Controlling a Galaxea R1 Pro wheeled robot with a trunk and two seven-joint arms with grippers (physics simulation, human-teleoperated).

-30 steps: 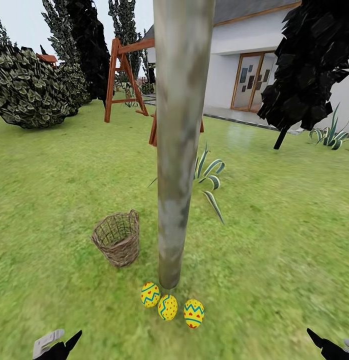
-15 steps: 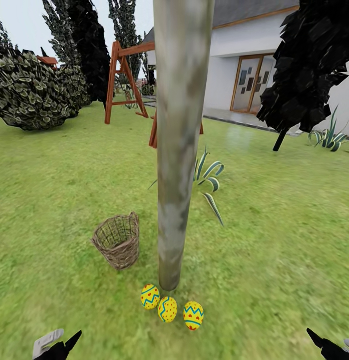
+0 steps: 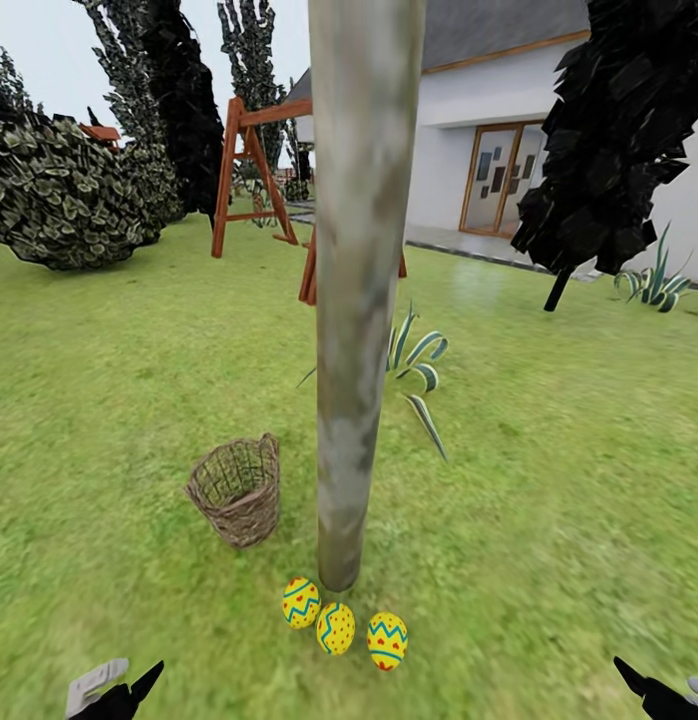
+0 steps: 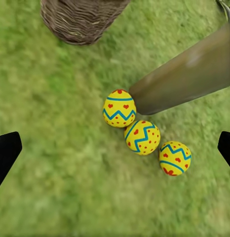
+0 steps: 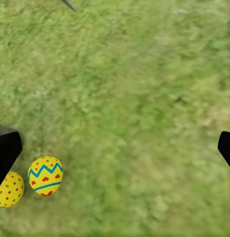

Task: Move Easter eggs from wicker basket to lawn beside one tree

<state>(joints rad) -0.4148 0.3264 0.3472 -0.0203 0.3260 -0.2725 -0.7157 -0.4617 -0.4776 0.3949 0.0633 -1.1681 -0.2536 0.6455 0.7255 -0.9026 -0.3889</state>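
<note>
Three yellow Easter eggs with blue zigzags and red marks lie in a row on the lawn (image 3: pixel 549 480) at the foot of the tree (image 3: pixel 361 300): one (image 3: pixel 301 602), one (image 3: pixel 336 628) and one (image 3: pixel 387 640). The wicker basket (image 3: pixel 236 490) stands just left of the trunk, tilted, and looks empty. In the left wrist view the eggs (image 4: pixel 141 137) lie by the trunk (image 4: pixel 189 76) under my open left gripper (image 4: pixel 115 150), the basket (image 4: pixel 81 17) beyond. My open right gripper (image 5: pixel 117 148) hovers over grass with two eggs (image 5: pixel 45 176) to one side. Both grippers hang at the head view's bottom corners, left (image 3: pixel 114 692) and right (image 3: pixel 664 695).
A striped spiky plant (image 3: pixel 419 365) grows just behind the tree. Farther off stand a wooden swing frame (image 3: pixel 251 160), a big leafy bush (image 3: pixel 64 190), a dark-leaved tree (image 3: pixel 619 130) and the white house (image 3: pixel 509 110). Open grass stretches on both sides.
The whole head view has shifted slightly, the scene sliding downward, so the camera moved. Eggs, basket and both grippers hold their places.
</note>
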